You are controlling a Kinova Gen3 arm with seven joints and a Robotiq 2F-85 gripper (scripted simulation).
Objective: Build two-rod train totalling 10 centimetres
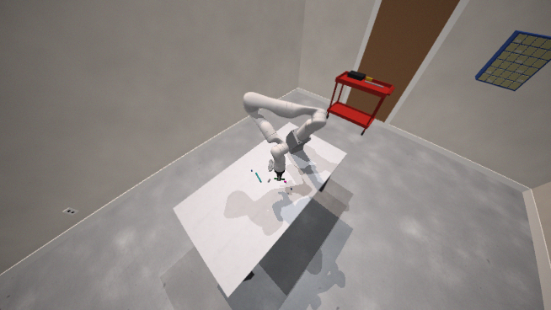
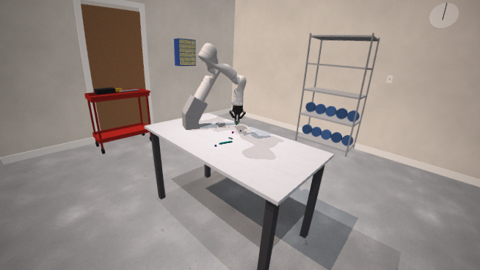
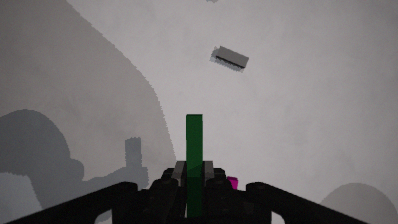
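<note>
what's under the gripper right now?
The gripper is shut on the green rod, raised above the white table. A magenta rod peeks out beside the fingers, mostly covered. A grey rod lies farther off.

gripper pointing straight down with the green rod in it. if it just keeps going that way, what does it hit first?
Most likely bare table. The gripper points down, clamped on the green rod; the magenta rod lies just beside its fingers, the grey rod farther off. Height is unclear.

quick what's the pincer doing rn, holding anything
Pincer: closed on the green rod, held above the table.
</note>
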